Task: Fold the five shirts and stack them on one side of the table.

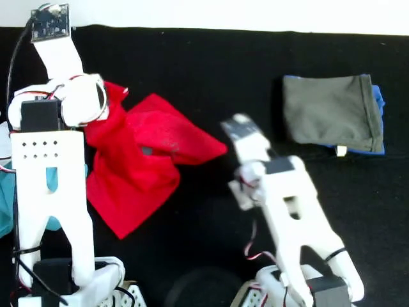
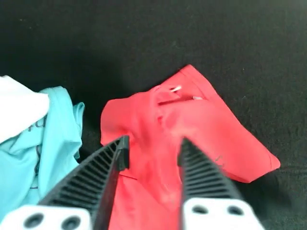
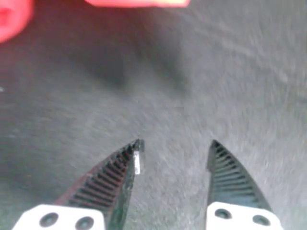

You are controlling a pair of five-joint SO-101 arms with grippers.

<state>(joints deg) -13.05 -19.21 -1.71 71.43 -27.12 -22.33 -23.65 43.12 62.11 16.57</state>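
Note:
A crumpled red shirt (image 1: 137, 160) lies left of the table's middle. In the left wrist view my left gripper (image 2: 152, 143) is open just above the red shirt (image 2: 192, 129), with red cloth visible between its fingers but not pinched. My right gripper (image 3: 175, 146) is open over bare black table, and an edge of the red shirt (image 3: 136, 2) lies beyond it. A folded grey shirt (image 1: 329, 112) rests on a blue shirt (image 1: 378, 99) at the far right. A teal shirt (image 2: 43, 143) and a white shirt (image 2: 19, 112) lie beside the red one.
The black table (image 1: 211, 57) ends at a white wall along the back. The teal shirt (image 1: 6, 198) sticks out at the left edge beneath the left arm (image 1: 51, 173). The right arm (image 1: 287, 204) stands between the red shirt and the grey stack.

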